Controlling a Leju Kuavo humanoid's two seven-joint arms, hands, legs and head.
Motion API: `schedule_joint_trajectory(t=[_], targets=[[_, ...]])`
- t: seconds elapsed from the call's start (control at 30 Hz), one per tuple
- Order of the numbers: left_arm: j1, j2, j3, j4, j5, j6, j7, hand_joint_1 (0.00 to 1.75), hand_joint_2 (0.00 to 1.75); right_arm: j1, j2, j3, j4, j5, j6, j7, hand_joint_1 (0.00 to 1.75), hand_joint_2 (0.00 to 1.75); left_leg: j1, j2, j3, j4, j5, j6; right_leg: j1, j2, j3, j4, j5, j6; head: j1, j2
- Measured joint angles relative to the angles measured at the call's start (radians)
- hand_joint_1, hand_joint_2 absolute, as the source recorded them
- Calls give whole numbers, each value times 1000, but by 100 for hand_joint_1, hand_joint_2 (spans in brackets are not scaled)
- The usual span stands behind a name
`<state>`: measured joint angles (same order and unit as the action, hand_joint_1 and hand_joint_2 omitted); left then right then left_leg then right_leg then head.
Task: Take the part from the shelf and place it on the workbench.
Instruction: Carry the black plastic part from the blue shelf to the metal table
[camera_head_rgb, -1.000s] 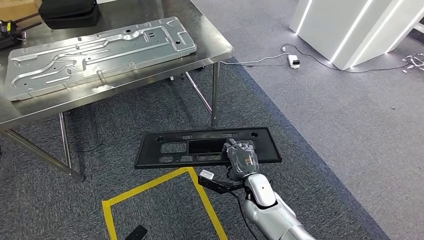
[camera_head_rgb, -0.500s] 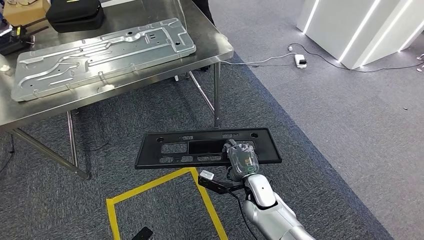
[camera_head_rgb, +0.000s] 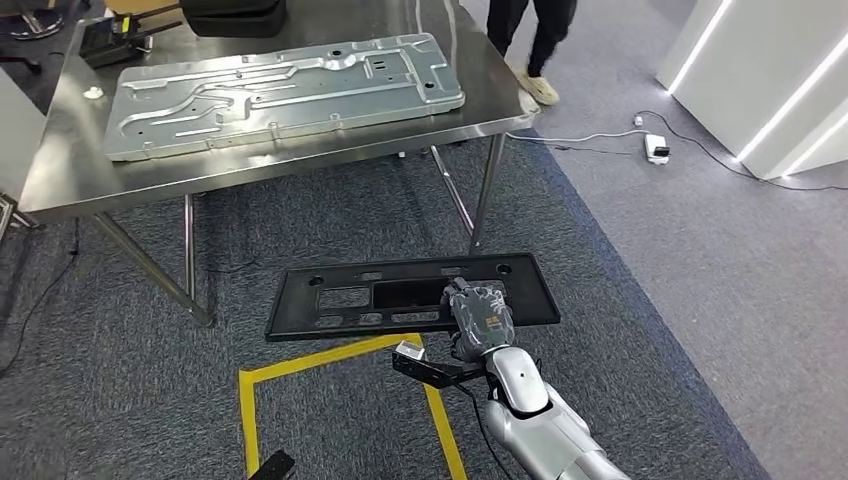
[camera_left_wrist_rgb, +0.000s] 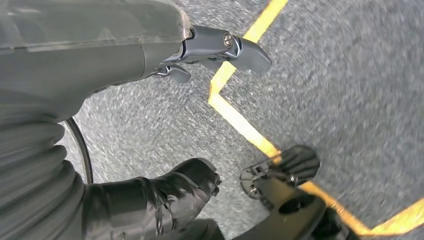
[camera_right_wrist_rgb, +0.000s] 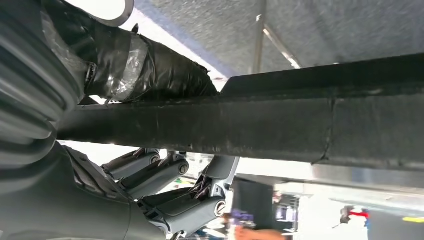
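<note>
Our right robot hand (camera_head_rgb: 482, 318) clamps the part (camera_head_rgb: 410, 297), long axis crosswise, with the desk (camera_head_rgb: 60, 185) ahead at upper left.

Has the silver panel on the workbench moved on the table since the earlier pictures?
No. The silver panel lies the same way along the workbench edge near its corner; the whole head view shifted, so the camera moved, not the panel.
</note>
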<state>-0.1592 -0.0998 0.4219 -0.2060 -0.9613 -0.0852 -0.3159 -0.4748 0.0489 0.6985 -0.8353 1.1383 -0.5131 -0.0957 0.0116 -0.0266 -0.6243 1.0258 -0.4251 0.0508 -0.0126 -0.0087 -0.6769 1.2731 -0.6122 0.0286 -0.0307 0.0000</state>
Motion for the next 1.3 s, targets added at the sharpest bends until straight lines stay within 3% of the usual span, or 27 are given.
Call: schedule_joint_trajectory(t=[0.03,0.07,0.1,0.17,0.23,0.3,0.33,0.4,0.43,0.47,0.53,0.57,0.6,0.63,0.7,0.87,0.93,1.0,1.03,1.07,1.1,1.17,1.2,1.23,1.3], targets=[[1,0,0,0,0,0,0,0,175,3,-1,0,0,1,0,0,175,175,-1,-14,0,0,0,0,0,3,-16,26,1,-1,0,0],[2,0,0,0,0,0,0,0,175,5,-1,0,0,1,0,0,175,175,-1,-27,0,1,0,0,0,6,-14,13,23,-4,0,0],[3,0,0,0,0,-1,0,0,175,5,-2,0,0,2,0,0,175,175,-1,-41,1,1,0,0,0,12,5,-35,58,-8,0,0],[3,-2,0,0,0,-1,0,0,175,3,-2,0,0,2,0,0,175,175,-1,-65,0,3,2,-4,0,52,61,-168,123,-20,0,0],[2,-5,0,0,0,-1,0,0,175,1,-2,0,0,2,0,1,175,175,2,-87,-6,3,5,-14,1,83,90,-238,140,-27,0,0],[5,-5,0,0,0,-1,0,0,175,0,-2,0,0,3,0,1,175,175,6,-106,-12,-1,10,-29,3,72,95,-248,140,-32,0,0],[8,-4,0,0,0,-1,0,0,175,-1,-1,1,0,4,0,1,175,175,5,-97,-14,2,8,-35,1,62,100,-256,144,-37,0,0],[9,-2,0,0,0,-1,-1,0,175,-3,2,1,0,5,-1,2,175,175,2,-46,-37,50,-24,-44,-3,38,110,-269,151,-48,-3,0],[7,-2,0,0,0,-1,-1,0,175,-3,2,1,0,5,-1,2,175,175,3,-13,-60,101,-53,-47,-2,26,112,-272,152,-51,-5,0],[5,-2,0,0,0,-1,-1,0,175,-2,2,1,0,5,-1,2,175,175,5,5,-90,164,-84,-50,-1,14,112,-272,151,-53,-6,0],[3,-2,0,0,0,-1,-1,0,175,2,1,1,0,5,-3,1,175,175,10,18,-131,251,-111,-58,0,-7,112,-271,149,-54,-6,0],[4,-2,0,0,0,-1,-1,0,175,3,0,1,0,4,-4,0,175,175,12,20,-127,246,-99,-61,0,-14,112,-270,147,-52,-6,0],[5,-2,0,0,0,-1,-1,0,175,4,0,1,0,2,-5,-2,175,175,14,22,-102,204,-72,-62,-1,-20,113,-268,145,-50,-6,0],[5,-2,0,0,0,-1,-1,0,175,4,1,1,0,0,-6,-3,175,175,15,26,-66,136,-42,-62,-1,-25,114,-265,142,-46,-6,0],[4,-1,0,0,0,0,-1,0,175,3,0,1,-1,-4,-9,-5,175,175,11,32,-6,28,-11,-56,2,-31,112,-258,137,-36,-6,0],[6,-1,0,0,0,-1,-1,0,175,3,1,1,-2,-6,-13,-6,175,175,9,28,9,-4,-10,-26,2,-26,107,-243,121,-10,-4,0],[4,-2,0,0,0,0,-1,0,175,3,1,1,-3,-6,-14,-6,175,175,11,27,11,-8,-7,-14,-1,-9,68,-158,70,-4,-4,0],[3,-2,1,0,0,0,-1,0,175,6,0,1,-3,-6,-15,-7,175,175,9,24,10,-7,-7,-9,-1,0,2,-24,13,-1,-3,0],[3,-2,1,0,0,0,-1,0,175,9,0,1,-3,-6,-15,-8,175,175,7,22,10,-7,-7,-8,-1,1,-21,19,4,-1,-3,0],[3,-2,1,0,0,-1,-1,0,175,11,-1,1,-3,-7,-14,-8,175,175,6,19,10,-7,-7,-7,-1,2,-28,25,15,-2,-3,0],[3,-2,1,0,0,-1,-2,0,175,12,-1,1,-3,-7,-14,-9,175,175,5,16,10,-6,-8,-8,0,3,-15,-8,43,-6,-3,0],[3,-4,1,0,-1,-1,-3,0,175,11,-1,1,-3,-7,-14,-9,175,175,4,10,11,-5,-8,-10,2,7,48,-144,113,-17,-3,0],[2,-5,1,0,-1,-1,-4,0,175,10,-1,1,-3,-6,-14,-10,175,175,2,7,10,-3,-9,-13,4,9,74,-202,134,-22,-3,0],[2,-6,1,0,-1,-1,-5,0,175,9,-1,1,-2,-5,-14,-10,175,175,1,6,9,-3,-8,-17,6,11,89,-238,143,-25,-4,0],[1,-7,1,0,-3,-2,-5,0,175,6,0,1,-2,-3,-14,-11,175,175,0,4,7,-5,-6,-29,10,11,92,-253,143,-28,-4,0]])
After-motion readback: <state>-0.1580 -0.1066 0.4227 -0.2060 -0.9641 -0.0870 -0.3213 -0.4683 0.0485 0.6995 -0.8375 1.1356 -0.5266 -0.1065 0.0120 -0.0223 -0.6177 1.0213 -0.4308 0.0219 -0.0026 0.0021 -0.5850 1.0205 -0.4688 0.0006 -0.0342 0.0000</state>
